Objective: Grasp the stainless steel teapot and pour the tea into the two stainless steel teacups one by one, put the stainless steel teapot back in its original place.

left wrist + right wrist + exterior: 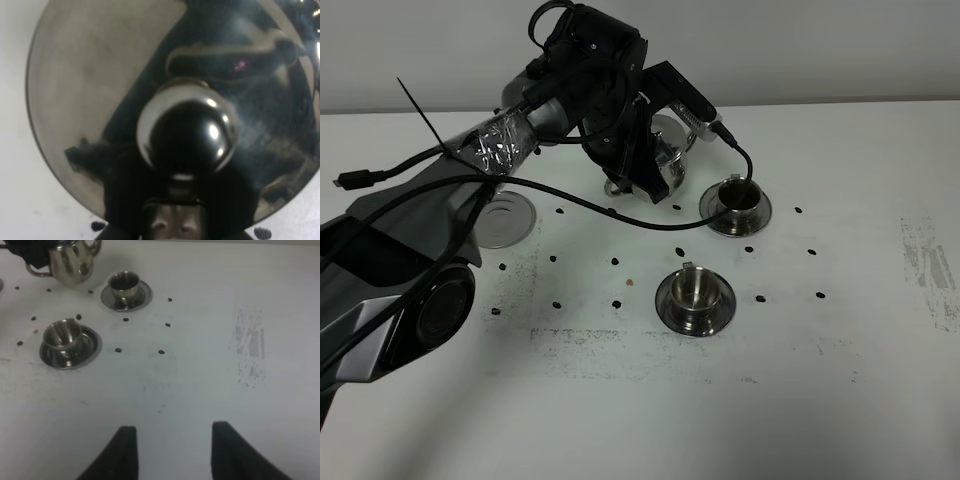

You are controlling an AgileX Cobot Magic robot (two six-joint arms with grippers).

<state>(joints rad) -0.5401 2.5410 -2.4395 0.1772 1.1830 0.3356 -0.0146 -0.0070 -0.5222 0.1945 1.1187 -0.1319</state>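
While left fingers (638, 172) pinch steel teapot (670, 162) – right fingers (125, 450) spread over white, black-dotted table (720, 400); grey wall (800, 50) behind.

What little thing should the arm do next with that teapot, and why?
Probably tilt the stainless steel teapot toward the far teacup: the left gripper seems to hold it upright just beside that cup, away from its bare saucer.
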